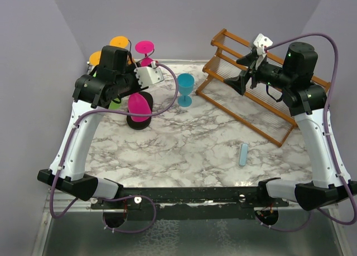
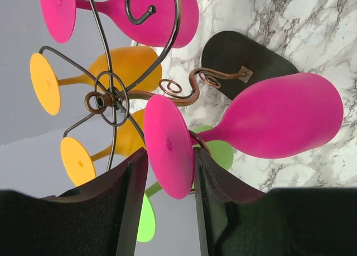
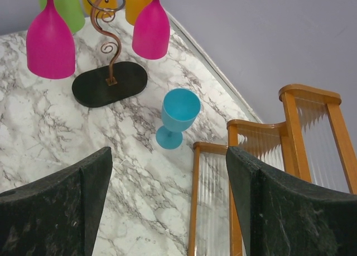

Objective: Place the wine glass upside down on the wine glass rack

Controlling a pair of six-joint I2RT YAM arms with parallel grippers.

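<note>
My left gripper [image 2: 168, 155] is up at the wine glass rack [image 2: 106, 100], with one finger on each side of the foot of the magenta wine glass [image 2: 279, 122]. Both inner faces sit right at the foot's rim, but I cannot tell whether they are pressing on it. The glass hangs bowl down and slightly tilted, its bowl just above the rack's black oval base [image 3: 109, 83]. A curled wire arm meets the stem just behind the foot. I cannot tell whether the stem is seated in it.

This corner is tight. A second magenta glass [image 2: 156, 16], two orange glasses [image 2: 125, 66] and a green glass [image 2: 223, 153] crowd the same hub. The rack stands near the far-left edge of the marble table [image 1: 184, 150], close to the purple wall.

My right gripper [image 1: 244, 72] hovers above the upper rails of the wooden slatted rack [image 3: 293, 133], its fingers spread wide with nothing between them. That rack runs diagonally along the right side. A blue goblet [image 3: 179, 114] stands upright between the two racks, apart from both. Bare marble stretches from there toward my bases. A small pale blue bar [image 1: 243, 154] lies near the front right, just beyond the wooden rack's near end.
</note>
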